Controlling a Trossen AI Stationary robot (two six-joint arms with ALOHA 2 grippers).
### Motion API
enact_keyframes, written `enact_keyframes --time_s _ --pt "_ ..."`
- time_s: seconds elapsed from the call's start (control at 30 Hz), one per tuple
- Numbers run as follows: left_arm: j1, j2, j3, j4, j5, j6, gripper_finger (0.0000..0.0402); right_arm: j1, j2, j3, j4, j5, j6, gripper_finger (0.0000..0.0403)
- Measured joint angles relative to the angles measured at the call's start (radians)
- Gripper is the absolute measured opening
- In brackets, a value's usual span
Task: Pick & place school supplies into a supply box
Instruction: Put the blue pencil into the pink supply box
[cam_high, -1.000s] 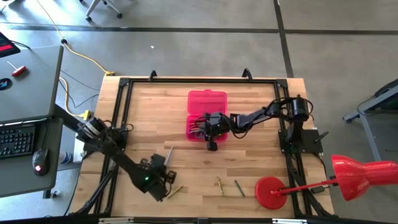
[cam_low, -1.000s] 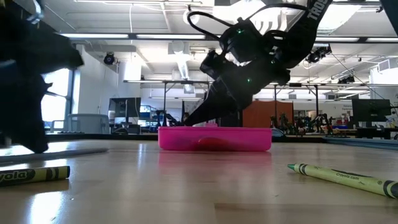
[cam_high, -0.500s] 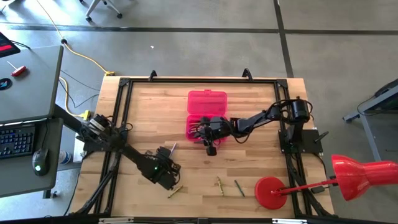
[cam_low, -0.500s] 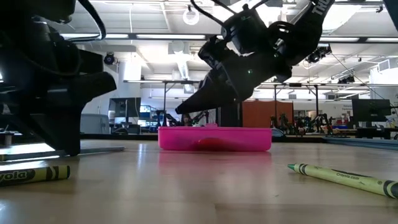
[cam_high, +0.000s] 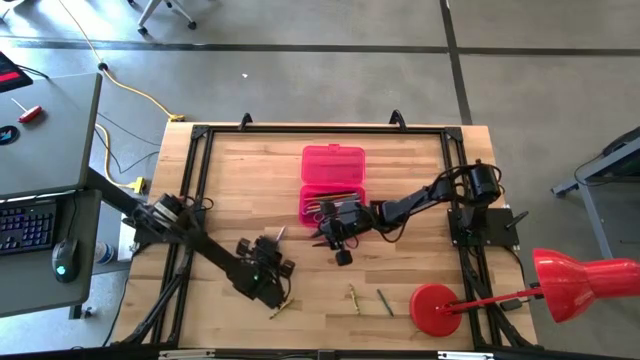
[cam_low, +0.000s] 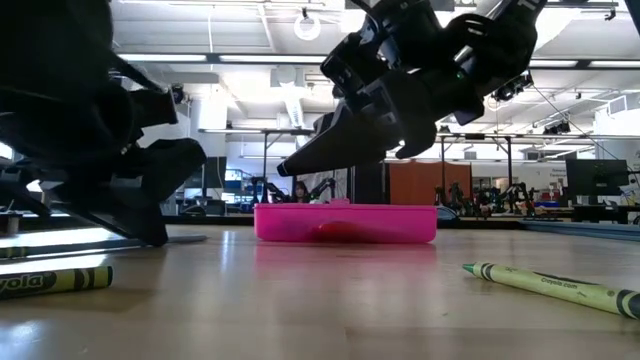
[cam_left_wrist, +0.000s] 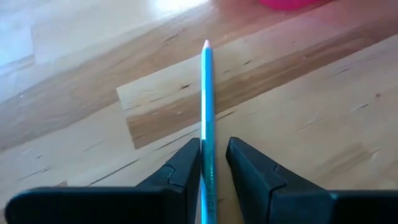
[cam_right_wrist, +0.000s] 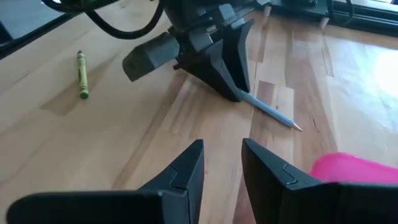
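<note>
Patience pays here: my left end effector (cam_left_wrist: 214, 163), fingers parted, straddles the thin blue-grey pencil (cam_left_wrist: 206, 112) on the wooden surface (cam_left_wrist: 298, 106), so I close squarely before lifting, while my right end effector (cam_right_wrist: 222, 163) waits open near the translucent pink plastic supply box (cam_high: 333, 184).

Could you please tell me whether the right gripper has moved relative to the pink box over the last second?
Yes. In the high view the right gripper has drawn back off the supply box, toward the table's front edge, and now hangs just outside the box's near end.
</note>
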Motion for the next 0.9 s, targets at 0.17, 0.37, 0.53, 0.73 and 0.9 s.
enact_keyframes --time_s 0.17,0.37,0.53,0.73,0.9 --pt "-0.016 0.029 -0.002 0.007 -0.072 -0.082 0.0122 0.0 0.0 0.0 0.0 0.0 0.042 0.0087" --pt "-0.031 0.028 -0.077 0.069 -0.141 -0.203 0.0122 0.013 0.0 0.0 0.007 -0.002 0.06 0.0087" --pt "-0.035 0.034 -0.164 0.204 -0.3 -0.246 0.0122 0.044 0.0 0.0 0.047 -0.004 0.058 0.0087" --pt "-0.033 0.037 -0.183 0.239 -0.319 -0.155 0.0122 0.06 -0.014 0.0 0.078 -0.004 0.02 0.0087" --pt "-0.033 0.032 -0.21 0.289 -0.314 -0.101 0.0122 0.059 -0.014 0.0 0.126 -0.003 0.018 0.0087"
